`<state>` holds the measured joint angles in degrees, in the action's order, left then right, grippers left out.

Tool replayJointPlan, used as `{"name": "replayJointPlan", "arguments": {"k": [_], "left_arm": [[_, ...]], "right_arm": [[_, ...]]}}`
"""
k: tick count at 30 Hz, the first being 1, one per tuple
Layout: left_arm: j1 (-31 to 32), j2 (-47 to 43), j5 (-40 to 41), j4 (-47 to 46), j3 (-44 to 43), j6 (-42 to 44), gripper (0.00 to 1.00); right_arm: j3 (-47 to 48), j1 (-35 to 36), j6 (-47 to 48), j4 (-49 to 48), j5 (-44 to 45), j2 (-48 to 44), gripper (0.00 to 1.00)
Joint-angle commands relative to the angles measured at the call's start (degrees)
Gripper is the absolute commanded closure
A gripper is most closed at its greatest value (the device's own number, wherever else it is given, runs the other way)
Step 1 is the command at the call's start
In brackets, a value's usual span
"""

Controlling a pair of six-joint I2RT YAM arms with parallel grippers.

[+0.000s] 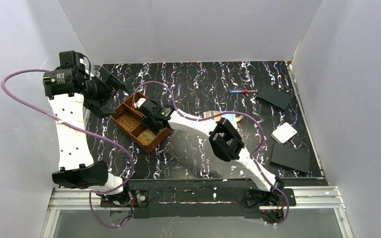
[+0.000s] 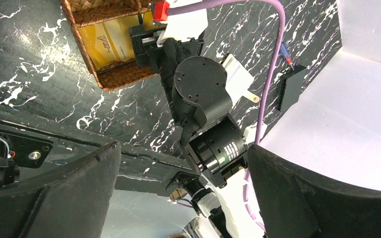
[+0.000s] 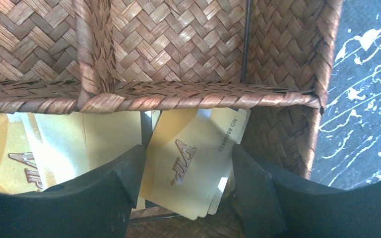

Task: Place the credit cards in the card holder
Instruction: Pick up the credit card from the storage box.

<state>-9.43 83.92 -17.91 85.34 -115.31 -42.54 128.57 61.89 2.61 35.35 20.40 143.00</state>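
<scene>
**Top view**
- My right claw (image 1: 148, 116) is down over the woven tray (image 1: 124, 119), left of centre. Its jaws are hidden under its own wrist.
- Gold credit cards (image 1: 149, 135) lie in the tray's lower-right compartment.
- The card holder (image 1: 224, 118) lies right of centre on the table (image 1: 198, 153), partly covered by my right forearm (image 1: 193, 123).
- My left claw (image 1: 113, 95) hangs at upper left, near the tray's upper-left rim.
- There is bare table below and to the right of the tray.
- Along the right edge are a white box (image 1: 284, 132) and two black plates (image 1: 290, 157).
- A pen-like tool (image 1: 239, 91) at upper right is too small to identify.

**Left wrist view**
- My left fingers (image 2: 69, 193) are splayed wide at the lower corners, with nothing between them.
- The tray is cut off at the top edge, with the cards showing inside.
- My right wrist blocks the centre of the view.

**Right wrist view**
- My right fingers (image 3: 124, 188) rise from the bottom edge, one on either side of a fanned stack of cards, below the woven divider (image 3: 178, 96).
- The tray's right wall stands just beside the right finger, so there is little room there.
- I cannot tell whether the pads are pinching the cards.
- More cards at lower left are cut off by the frame.
</scene>
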Motion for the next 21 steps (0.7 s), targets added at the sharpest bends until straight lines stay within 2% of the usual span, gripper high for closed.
{"name": "replayJointPlan", "arguments": {"k": [1,7,14,17,19,21], "left_arm": [[-0.2,-1.3,-1.31,4.81,1.22,0.63,0.02],[-0.16,-1.23,-0.99,4.88,1.03,0.68,0.02],[-0.23,-1.25,-1.16,4.78,1.01,0.54,0.02],[-0.22,-1.27,-1.03,4.96,1.04,0.73,0.02],[-0.22,-1.3,-0.97,5.08,1.05,0.81,0.02],[-0.24,-1.29,-1.09,4.91,1.05,0.82,0.02]], "right_arm": [[-2.42,-0.28,-3.98,-2.32,-1.86,0.13,0.28],[-0.26,-0.36,-2.79,0.7,0.93,0.77,0.51],[0.82,-1.08,-1.87,2.35,-0.5,-1.05,0.75],[-0.52,-1.57,-2.96,0.51,-7.09,-2.46,0.74],[-1.34,-1.83,-5.34,-1.64,-12.58,-3.57,0.67],[-2.19,-1.85,-7.74,-3.79,-14.08,-4.7,0.59]]}}
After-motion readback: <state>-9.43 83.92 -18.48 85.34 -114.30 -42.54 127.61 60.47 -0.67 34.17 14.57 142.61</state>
